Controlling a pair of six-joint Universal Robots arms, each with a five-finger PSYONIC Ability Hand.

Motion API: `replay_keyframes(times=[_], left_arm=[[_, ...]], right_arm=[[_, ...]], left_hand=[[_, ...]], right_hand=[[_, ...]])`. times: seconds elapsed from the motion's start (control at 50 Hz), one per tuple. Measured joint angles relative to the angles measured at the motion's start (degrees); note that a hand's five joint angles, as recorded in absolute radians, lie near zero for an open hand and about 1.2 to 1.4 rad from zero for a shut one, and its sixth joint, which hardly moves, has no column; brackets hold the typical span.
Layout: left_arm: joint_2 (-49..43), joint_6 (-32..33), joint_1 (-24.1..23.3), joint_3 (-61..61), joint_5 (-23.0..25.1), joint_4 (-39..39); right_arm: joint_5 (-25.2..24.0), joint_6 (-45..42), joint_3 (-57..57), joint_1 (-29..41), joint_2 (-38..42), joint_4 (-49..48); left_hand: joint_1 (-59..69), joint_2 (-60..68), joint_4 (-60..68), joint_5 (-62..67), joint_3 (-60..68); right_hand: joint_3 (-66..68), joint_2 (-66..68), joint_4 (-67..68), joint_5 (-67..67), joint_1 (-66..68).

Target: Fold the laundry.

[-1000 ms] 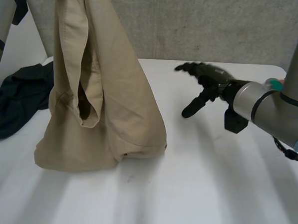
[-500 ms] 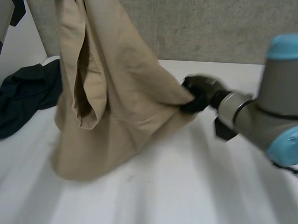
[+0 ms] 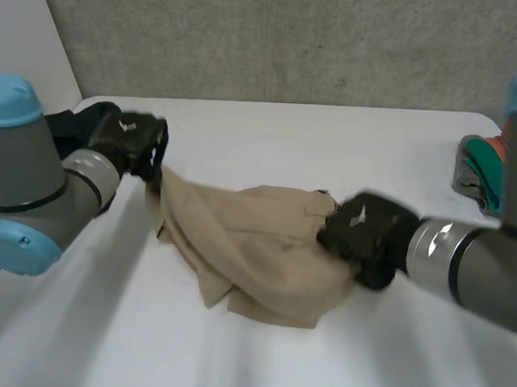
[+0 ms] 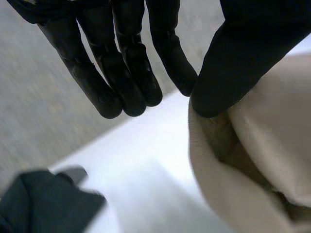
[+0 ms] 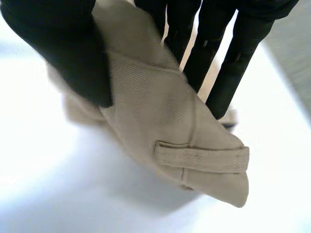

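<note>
A beige pair of trousers [image 3: 255, 250] lies crumpled on the white table [image 3: 258, 358], stretched between my two hands. My left hand [image 3: 129, 143] is at the cloth's far left corner; in the left wrist view its thumb [image 4: 233, 63] presses on the beige cloth [image 4: 252, 145] while its fingers [image 4: 121, 82] stay straight beside it. My right hand [image 3: 364, 238] grips the cloth's right end. In the right wrist view its thumb [image 5: 63, 53] and fingers [image 5: 228, 73] pinch a fold of beige cloth [image 5: 160, 111] just above a belt loop [image 5: 201, 158].
A dark garment [image 4: 39, 201] lies on the table beyond my left hand, partly seen behind it [image 3: 67, 123]. A pile of green and orange cloth [image 3: 485, 171] sits at the table's right edge. A grey wall [image 3: 293, 39] runs behind the table.
The trousers hung high from my left hand; now they lie low on the table. My right hand closed on their right side and drew it right. My left arm came down.
</note>
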Motion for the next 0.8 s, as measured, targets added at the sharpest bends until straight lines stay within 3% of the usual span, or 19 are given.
replay_keyframes(times=[0.04, 0.06, 0.12, 0.16, 0.28, 0.48, 0.62, 0.8], left_arm=[[-1.46, 1.39, -0.09, 0.53, 0.01, -2.13], [-1.79, 1.98, -0.15, 0.72, 0.06, -2.98], [-1.76, 3.7, -0.47, 1.01, 0.47, -5.53], [-0.84, 4.29, -0.69, 0.87, 0.91, -6.46], [7.08, 4.1, -1.05, -0.93, 2.16, -6.84], [16.35, 1.75, -0.31, -2.68, -0.86, -7.47], [15.13, 0.56, 0.4, -1.44, -4.64, -10.35], [6.88, 0.67, 0.86, 3.03, -5.88, -13.51]], right_arm=[[0.33, -1.36, 1.65, 0.29, 1.87, -1.01], [0.49, -1.4, 2.35, 0.37, 2.68, -2.12], [0.9, 0.54, 3.89, 0.45, 4.23, -7.16], [1.08, 2.93, 4.32, 0.38, 4.11, -10.53], [1.53, 12.09, 2.73, -0.3, -0.27, -16.12], [2.14, 15.58, -10.11, -1.78, 0.09, -4.72], [4.78, 11.13, -26.05, -1.12, 8.14, 6.13], [7.06, 12.74, -35.44, 0.41, 12.63, 7.77]], left_hand=[[-2.68, -2.8, -2.92, -1.02, -2.55], [-11.08, -10.5, -10.63, -7.27, -10.04], [-31.67, -30.14, -30.33, -25.64, -29.29], [-35.77, -35.84, -36.03, -31.39, -35.13], [-39.49, -40.88, -41.6, -37.03, -40.01], [-39.48, -40.94, -41.63, -37.05, -40.01], [-39.48, -41.09, -41.92, -37.54, -40.01], [-39.48, -41.1, -41.92, -37.54, -40.01]], right_hand=[[-19.11, -18.96, -19.17, -18.01, -16.6], [-26.02, -25.46, -26.16, -24.47, -23.5], [-37.68, -35.97, -38.32, -36.11, -33.88], [-42.17, -40.21, -42.11, -40.1, -37.57], [-44.71, -43.1, -44.94, -40.93, -39.44], [-44.71, -43.1, -44.94, -40.93, -39.44], [-44.71, -43.1, -44.94, -40.93, -39.44], [-44.7, -43.1, -44.94, -40.93, -39.44]])
